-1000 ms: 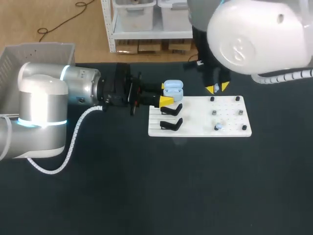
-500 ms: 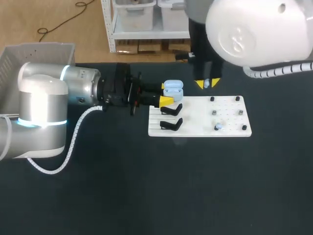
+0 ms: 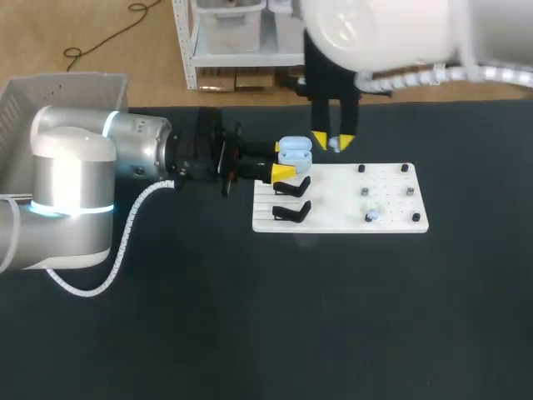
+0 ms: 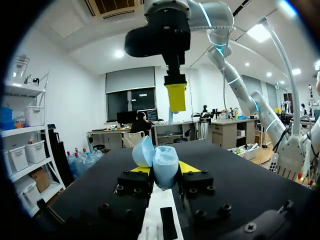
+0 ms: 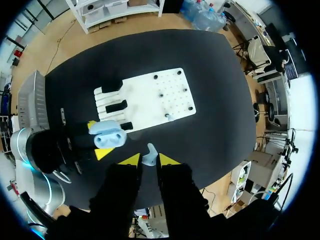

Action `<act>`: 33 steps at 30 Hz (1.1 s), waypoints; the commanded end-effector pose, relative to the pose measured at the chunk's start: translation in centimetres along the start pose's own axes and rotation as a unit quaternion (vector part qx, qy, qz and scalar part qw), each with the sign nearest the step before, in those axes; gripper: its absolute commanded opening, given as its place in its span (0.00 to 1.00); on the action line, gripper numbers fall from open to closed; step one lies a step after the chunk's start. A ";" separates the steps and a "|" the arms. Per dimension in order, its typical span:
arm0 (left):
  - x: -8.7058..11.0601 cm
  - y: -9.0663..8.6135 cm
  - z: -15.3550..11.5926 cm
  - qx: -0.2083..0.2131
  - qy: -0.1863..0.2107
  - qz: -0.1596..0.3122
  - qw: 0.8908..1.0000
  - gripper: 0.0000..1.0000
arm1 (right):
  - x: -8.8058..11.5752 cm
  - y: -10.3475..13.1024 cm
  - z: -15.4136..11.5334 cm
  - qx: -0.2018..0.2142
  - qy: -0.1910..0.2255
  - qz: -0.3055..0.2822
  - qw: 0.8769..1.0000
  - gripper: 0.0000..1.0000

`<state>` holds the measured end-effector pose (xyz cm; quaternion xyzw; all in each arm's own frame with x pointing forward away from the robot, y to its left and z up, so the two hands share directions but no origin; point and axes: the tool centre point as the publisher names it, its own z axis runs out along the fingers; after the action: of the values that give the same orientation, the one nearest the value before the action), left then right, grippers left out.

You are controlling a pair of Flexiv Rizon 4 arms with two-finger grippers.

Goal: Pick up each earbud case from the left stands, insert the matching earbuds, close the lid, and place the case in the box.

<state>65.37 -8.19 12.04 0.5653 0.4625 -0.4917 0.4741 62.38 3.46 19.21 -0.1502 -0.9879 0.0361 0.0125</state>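
Bright, even overhead light lies soft on the matte black table (image 3: pixel 250 317), throwing only faint shadows, while the right arm's glossy white shell (image 3: pixel 375 29) gleams strongly.

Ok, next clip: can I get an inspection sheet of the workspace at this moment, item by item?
Surface: black table bearing a white board with empty black stands and small pegs.
Job's things: light blue earbud case, lid open, held over the board's stand end; one earbud held near it; second earbud lying among the pegs; grey box at the table's left.
Clutter: nothing seen.
Grippers: left gripper, fingers shut on the earbud case; right gripper, fingers shut on the earbud, hanging just above and beyond the case.
Cables: white corrugated hose along the left arm; another hose on the right arm.
Surroundings: nothing seen reaching over the table.
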 end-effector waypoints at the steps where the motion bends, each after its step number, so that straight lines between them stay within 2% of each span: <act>1: 0.3 -0.2 0.2 0.000 0.002 0.001 1.000 0.00 | -0.4 1.2 -0.3 0.009 0.016 -0.012 1.000 0.00; 15: 0.6 -0.4 0.1 -0.006 -0.004 0.007 1.000 0.00 | -0.4 1.2 -0.3 0.009 0.016 -0.012 1.000 0.00; 20: 0.7 -0.4 0.4 -0.001 -0.005 0.009 1.000 0.00 | 0.0 1.9 -0.4 0.012 0.022 -0.009 1.000 0.00; 33: 0.8 -0.4 0.4 -0.003 -0.005 0.006 1.000 0.00 | 0.7 3.3 -0.2 0.010 0.018 0.051 0.998 0.00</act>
<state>65.00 -8.44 11.22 0.5646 0.4584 -0.4907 0.4799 62.81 6.76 19.29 -0.1982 -0.9787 0.0429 0.0315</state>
